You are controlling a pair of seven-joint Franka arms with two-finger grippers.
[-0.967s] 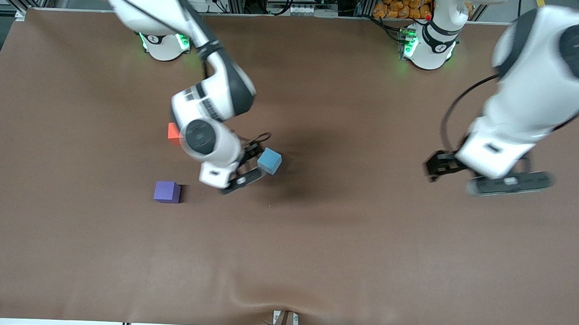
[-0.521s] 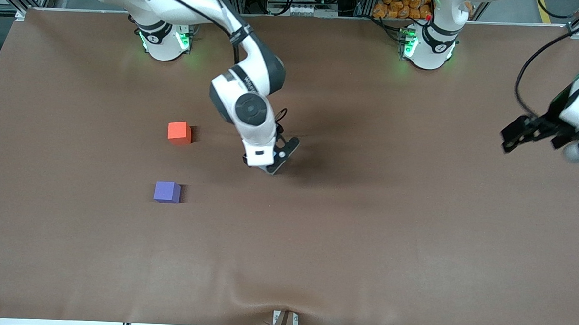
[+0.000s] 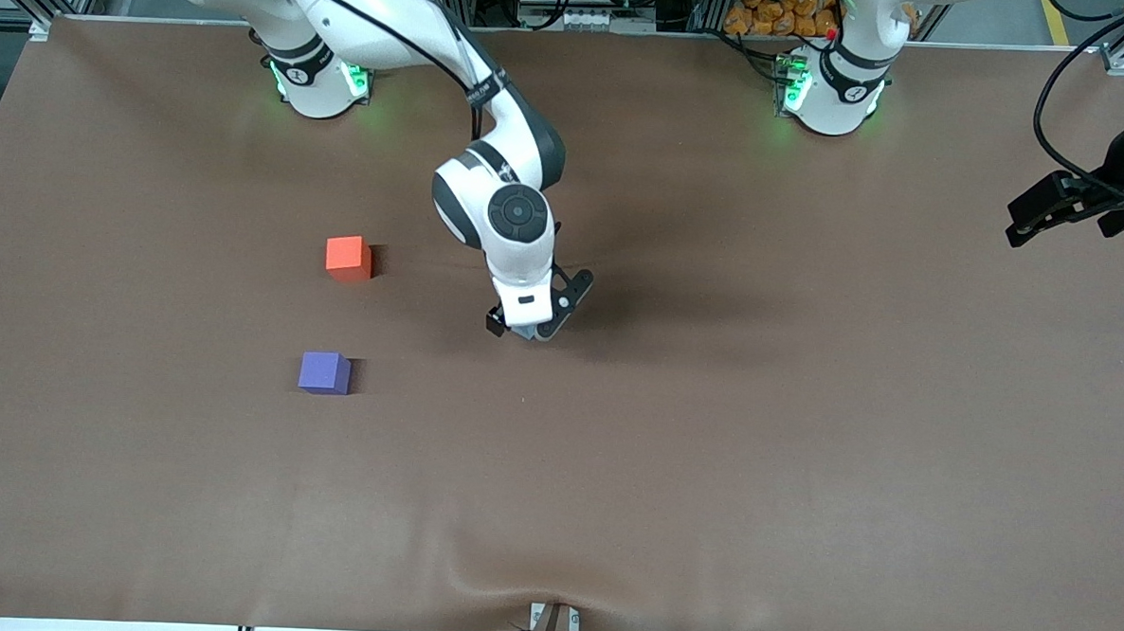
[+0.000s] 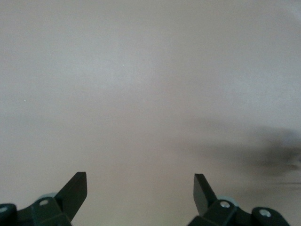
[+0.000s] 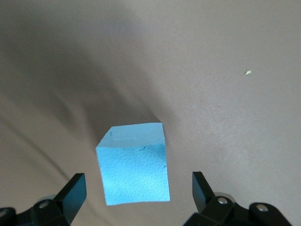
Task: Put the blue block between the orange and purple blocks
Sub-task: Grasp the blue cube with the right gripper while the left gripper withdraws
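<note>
Over blue block (image 5: pixel 134 163), right gripper (image 3: pixel 526 325) newly centred, open

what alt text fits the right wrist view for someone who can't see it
A blue block sits on the brown table, framed between the open fingers of the right gripper, which is not touching it. A pale speck lies on the cloth nearby.

Even overhead light fell on the brown surface (image 3: pixel 707 474), casting soft dark shadows beside the arms and short ones beside the cubes. Green lamps glowed at both bases. The left wrist view looked pale and hazy; the right wrist view was sharper.
</note>
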